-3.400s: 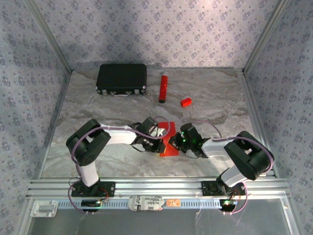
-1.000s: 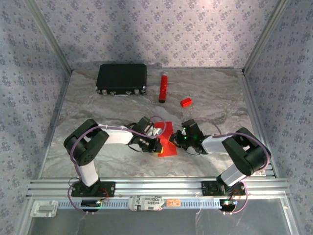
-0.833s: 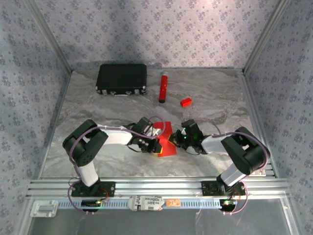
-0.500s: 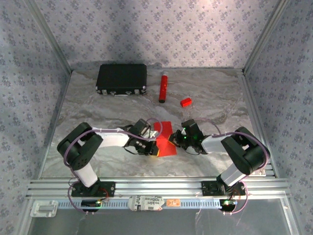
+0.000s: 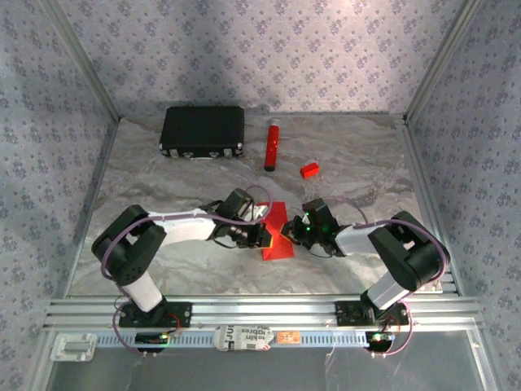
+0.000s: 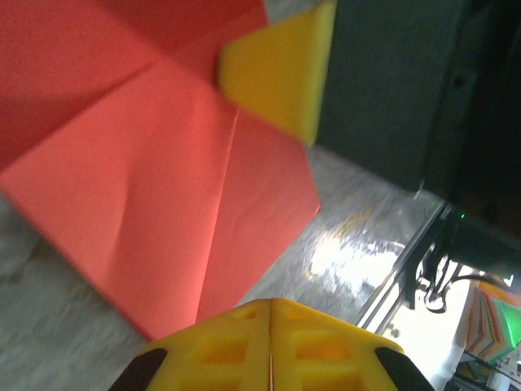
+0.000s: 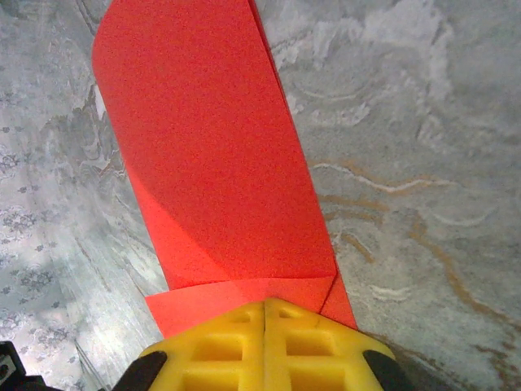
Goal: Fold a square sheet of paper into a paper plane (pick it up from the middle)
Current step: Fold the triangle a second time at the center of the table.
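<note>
Our sheet [image 5: 275,246], partly folded with creases showing, sits mid-surface [image 5: 163,179] between both pincers. Our right pincer [image 5: 290,233] has its fingers pressed together on the sheet's right edge, pinching it. Our left pincer [image 5: 262,237] is at the sheet's left edge, fingers pressed together. We cannot tell whether any paper is caught there.

You are looking into an enclosure whose back wall [image 5: 260,49] and side walls carry pale lilac wallpaper with a small repeating floral motif. Aluminium corner posts [image 5: 80,61] slant up at left and right. The table top [image 5: 366,163] is grey-white marbled, with a bright glare patch [image 6: 338,244] in the left wrist view. An aluminium rail [image 5: 260,309] runs along the near edge
</note>
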Motion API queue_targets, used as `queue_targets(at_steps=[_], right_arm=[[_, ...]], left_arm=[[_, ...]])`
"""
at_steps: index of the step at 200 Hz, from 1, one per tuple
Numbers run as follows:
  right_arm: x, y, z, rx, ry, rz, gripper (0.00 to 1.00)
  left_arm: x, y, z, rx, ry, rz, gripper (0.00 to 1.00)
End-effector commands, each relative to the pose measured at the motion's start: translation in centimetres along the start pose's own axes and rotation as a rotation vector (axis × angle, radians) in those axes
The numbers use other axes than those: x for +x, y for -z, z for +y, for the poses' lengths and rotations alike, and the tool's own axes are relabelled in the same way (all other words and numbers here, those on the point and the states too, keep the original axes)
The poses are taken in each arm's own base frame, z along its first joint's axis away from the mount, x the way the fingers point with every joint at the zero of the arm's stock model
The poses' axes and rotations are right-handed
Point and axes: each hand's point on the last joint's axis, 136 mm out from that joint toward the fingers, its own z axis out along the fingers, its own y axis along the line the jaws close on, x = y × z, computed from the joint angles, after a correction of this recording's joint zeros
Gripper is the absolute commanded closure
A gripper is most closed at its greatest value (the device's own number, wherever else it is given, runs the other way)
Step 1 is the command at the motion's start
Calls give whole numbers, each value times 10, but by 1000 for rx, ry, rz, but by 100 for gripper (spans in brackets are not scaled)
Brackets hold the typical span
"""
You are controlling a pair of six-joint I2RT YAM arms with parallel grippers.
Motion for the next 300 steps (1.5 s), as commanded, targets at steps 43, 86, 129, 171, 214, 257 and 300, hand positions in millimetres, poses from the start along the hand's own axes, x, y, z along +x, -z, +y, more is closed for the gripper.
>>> queue_targets(at_steps=[43, 86, 129, 171, 214, 257, 300], right_arm=[[6, 2, -35, 129, -37, -9, 100], [7, 2, -38, 137, -41, -8, 100], [7, 2, -38, 139, -39, -9, 100], [7, 1, -40, 143, -43, -6, 100], [6, 2, -40, 146, -45, -9, 100], [5, 3, -40, 146, -44, -11, 100], [6, 4, -40, 147, -42, -9, 100]], left_arm=[[-5, -29, 0, 7, 9, 64, 93], [21, -34, 40, -126, 22, 141, 93], [34, -31, 50, -148, 18, 158, 92], [37, -22, 43, -127, -7, 148, 90], [51, -13, 47, -130, -25, 164, 89], [58, -6, 49, -146, -52, 172, 89], [42, 6, 23, -97, -90, 107, 89]])
